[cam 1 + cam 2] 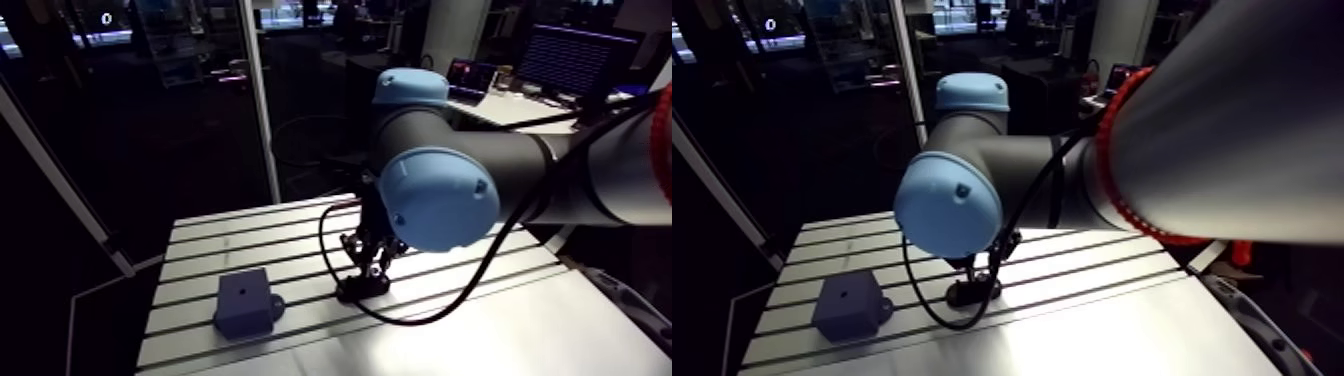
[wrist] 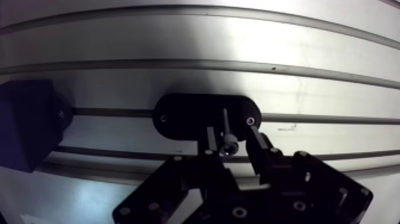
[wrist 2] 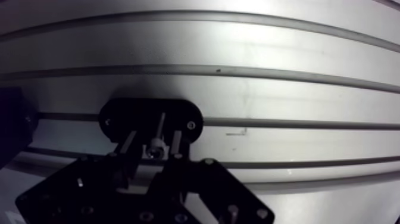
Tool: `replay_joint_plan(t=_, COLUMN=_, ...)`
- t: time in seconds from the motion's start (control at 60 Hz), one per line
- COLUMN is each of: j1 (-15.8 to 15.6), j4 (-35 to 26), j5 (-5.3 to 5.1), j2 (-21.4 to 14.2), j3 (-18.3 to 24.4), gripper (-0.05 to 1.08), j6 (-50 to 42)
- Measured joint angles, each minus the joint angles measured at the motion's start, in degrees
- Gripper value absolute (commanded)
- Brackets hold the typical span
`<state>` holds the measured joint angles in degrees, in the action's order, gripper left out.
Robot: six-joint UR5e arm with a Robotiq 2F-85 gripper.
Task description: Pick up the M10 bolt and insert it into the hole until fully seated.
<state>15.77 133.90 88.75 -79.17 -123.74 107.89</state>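
Observation:
In the wrist view a slim steel bolt (image 2: 225,128) with a socket head rests on a black oval holder (image 2: 184,116) that is fixed over a table slot. My gripper (image 2: 232,136) is low over the holder and open. One finger stands on each side of the bolt, and a small gap shows on both sides. The dark block (image 1: 245,300) with a round hole in its top face sits on the table beside the gripper. It also shows at the edge of the wrist view as the block (image 2: 27,131). In the arm view the gripper (image 1: 365,272) reaches down onto the holder.
The slotted aluminium table (image 1: 470,300) runs under everything, with its slots parallel to the holder's long side. A black cable loops from the wrist down to the table near the gripper. The table's left edge lies close beside the block.

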Motion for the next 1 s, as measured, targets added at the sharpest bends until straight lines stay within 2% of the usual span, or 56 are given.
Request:
replay_joint_plan(t=0.583, j1=0.0, j4=-0.2, j5=-0.05, j2=-0.2, j3=-0.3, gripper=0.60, j6=0.0)
replay_joint_plan(t=1.0, j1=0.0, j4=-0.2, j5=-0.06, j2=-0.3, j3=-0.4, gripper=0.67, j6=0.0)
